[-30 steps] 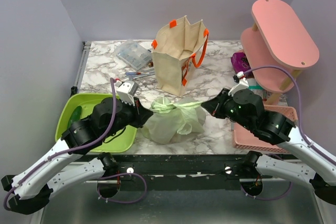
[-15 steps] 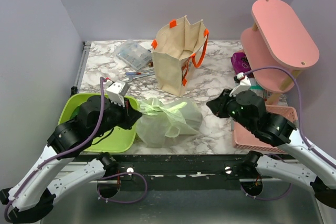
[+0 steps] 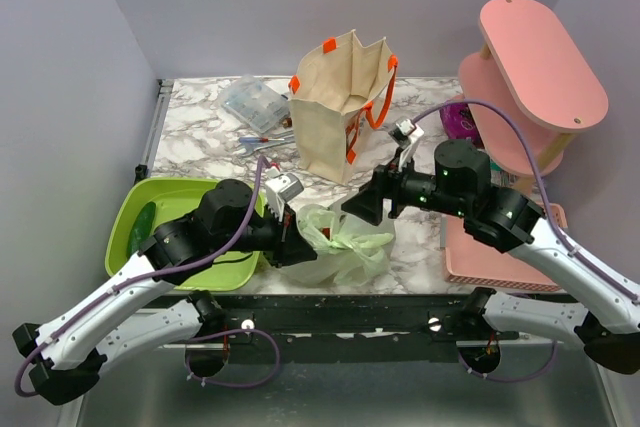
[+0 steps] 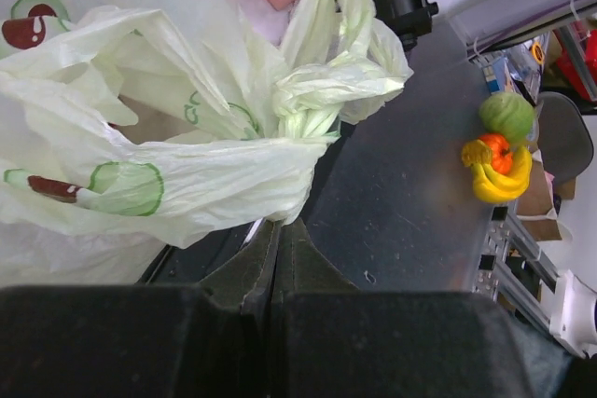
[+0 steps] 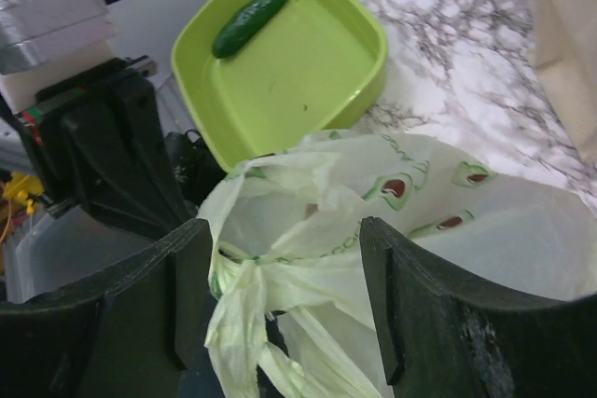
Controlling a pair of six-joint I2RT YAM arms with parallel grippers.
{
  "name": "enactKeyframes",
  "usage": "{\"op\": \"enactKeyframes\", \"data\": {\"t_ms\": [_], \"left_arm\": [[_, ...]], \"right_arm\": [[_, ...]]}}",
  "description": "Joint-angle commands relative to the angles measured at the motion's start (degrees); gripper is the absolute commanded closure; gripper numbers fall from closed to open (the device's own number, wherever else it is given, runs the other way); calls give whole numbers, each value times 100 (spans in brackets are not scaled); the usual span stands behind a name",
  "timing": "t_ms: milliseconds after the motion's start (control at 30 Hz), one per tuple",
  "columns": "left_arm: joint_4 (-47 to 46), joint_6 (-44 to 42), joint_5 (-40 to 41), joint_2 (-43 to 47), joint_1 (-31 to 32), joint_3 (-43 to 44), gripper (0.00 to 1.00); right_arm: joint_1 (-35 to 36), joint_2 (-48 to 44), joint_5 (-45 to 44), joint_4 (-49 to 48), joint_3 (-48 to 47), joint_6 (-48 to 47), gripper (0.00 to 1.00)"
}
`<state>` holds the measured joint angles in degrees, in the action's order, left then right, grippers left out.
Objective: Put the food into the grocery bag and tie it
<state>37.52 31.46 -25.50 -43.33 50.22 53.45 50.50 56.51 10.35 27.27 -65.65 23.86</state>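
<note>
Now | grocery bag (image 3: 352, 247) stands upright, knot (image 4: 312, 104) on top | left pincer (image 4: 277, 230) clamped on it | right pincer (image 5: 284, 226) apart

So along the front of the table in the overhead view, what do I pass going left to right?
green tray holding a cucumber → thin green bag → pink basket
</note>
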Motion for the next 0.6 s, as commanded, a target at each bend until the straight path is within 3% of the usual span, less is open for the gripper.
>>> {"op": "enactKeyframes", "data": {"t_ms": [0, 567], "left_arm": [[-398, 118, -146, 9, 169, -17, 100], [-545, 273, 235, 255, 296, -335, 100]], "right_arm": [[3, 452, 1395, -23, -434, -471, 28], [13, 1208, 2929, -920, 74, 371, 35]]}}
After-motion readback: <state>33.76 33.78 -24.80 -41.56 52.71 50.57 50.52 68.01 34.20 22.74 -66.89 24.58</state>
